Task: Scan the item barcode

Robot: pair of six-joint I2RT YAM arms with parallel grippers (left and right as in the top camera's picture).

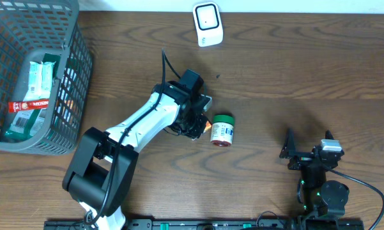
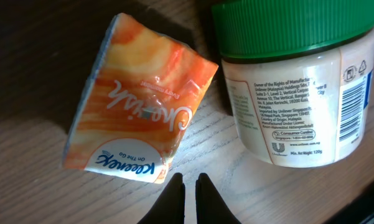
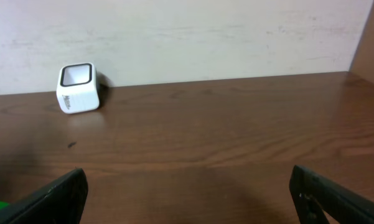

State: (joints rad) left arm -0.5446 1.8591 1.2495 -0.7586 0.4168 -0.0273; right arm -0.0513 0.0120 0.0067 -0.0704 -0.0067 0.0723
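Grey mesh basket far off to the left of the left gripper, packets inside. Left gripper: pinched nearly shut, holding nothing (only a thin slit between the tips). Just ahead of those tips and slightly left, an orange Kleenex tissue pack, flat on the wooden table. Ahead and right, just beside the pack, a green-lidded jar on its side, barcode at its right edge. Well beyond, the white scanner. Right gripper: spread wide, empty, facing the far table edge, the scanner off to its left.
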